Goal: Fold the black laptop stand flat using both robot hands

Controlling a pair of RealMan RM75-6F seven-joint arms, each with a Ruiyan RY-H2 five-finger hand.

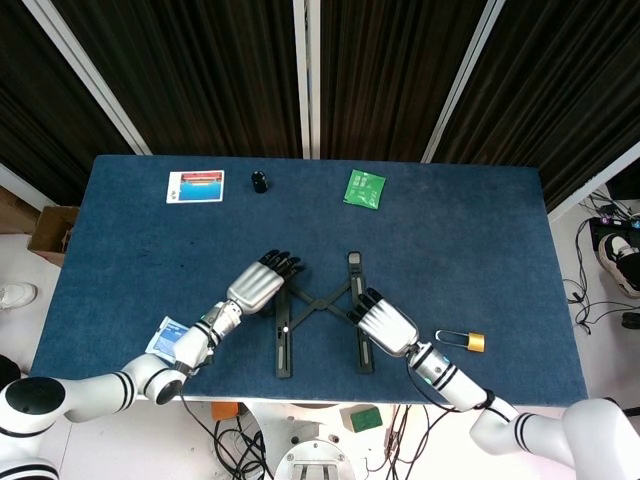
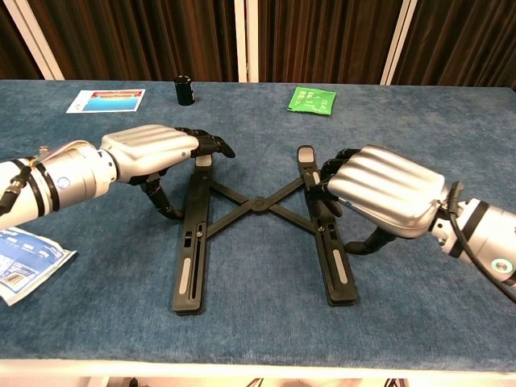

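Nearest to me, at the front left of the blue felt-covered table (image 2: 258, 339), lies a white and blue printed packet (image 2: 24, 260), out of the way of the work. Just beyond the near edge sits the black laptop stand with two long rails joined by crossed bars (image 2: 256, 203), lying low on the cloth at the middle of the table with its rails spread wide apart, so it is not yet folded flat. My left hand (image 2: 153, 151), silver-backed with black fingers, is over the far end of the left rail, its fingers reaching across the rail's top while the thumb hangs down on the outer side; it is unclenched and I cannot tell whether it touches the rail. My right hand (image 2: 385, 192) arches over the middle of the right rail, fingers curved down toward it and thumb lowered on the outer side; it too grasps nothing that I can see. I judge both are placed on the outer sides so that pushing inward will bring the rails together. To the right of my right hand, seen from above, lies a brass padlock with a steel shackle (image 1: 463, 340). Toward the far edge are a green foil sachet (image 2: 312, 101), a small black cylinder (image 2: 185, 89) and, far left, a white card with red and blue print (image 2: 106, 100).
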